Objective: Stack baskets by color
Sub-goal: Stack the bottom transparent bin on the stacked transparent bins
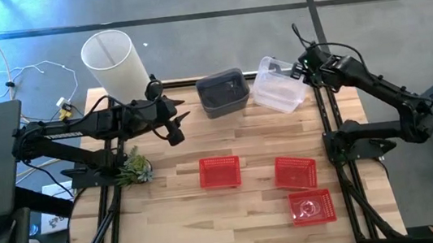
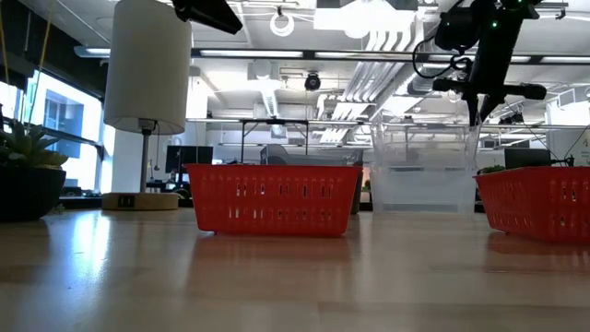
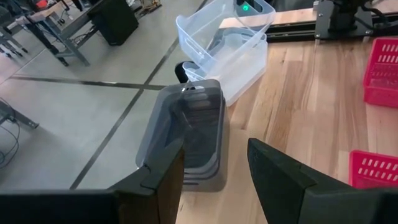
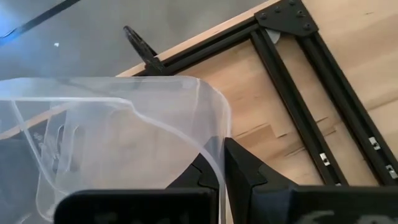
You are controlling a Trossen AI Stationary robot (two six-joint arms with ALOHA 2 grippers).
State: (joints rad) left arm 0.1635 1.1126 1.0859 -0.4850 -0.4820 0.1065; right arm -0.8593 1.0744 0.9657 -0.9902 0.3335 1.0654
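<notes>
Three red mesh baskets (image 1: 220, 172) sit toward six o'clock with bare wood between them. The right wrist view shows the right gripper (image 4: 221, 167) pinched shut on the thin rim of a tilted clear basket (image 1: 278, 84) at the table's one o'clock edge. Left gripper (image 1: 174, 131) hangs partly open, empty, near the smooth dark grey stack (image 1: 222, 92) at twelve.

We see the left gripper (image 3: 214, 171) open, its fingers (image 3: 280, 180) apart above the dark grey baskets (image 3: 196, 134), nested at the table (image 3: 298, 99) edge; beyond them, just beside, sit the clear baskets (image 3: 227, 46), one tilted inside another; red baskets (image 3: 380, 71) lie farther across the wood.
</notes>
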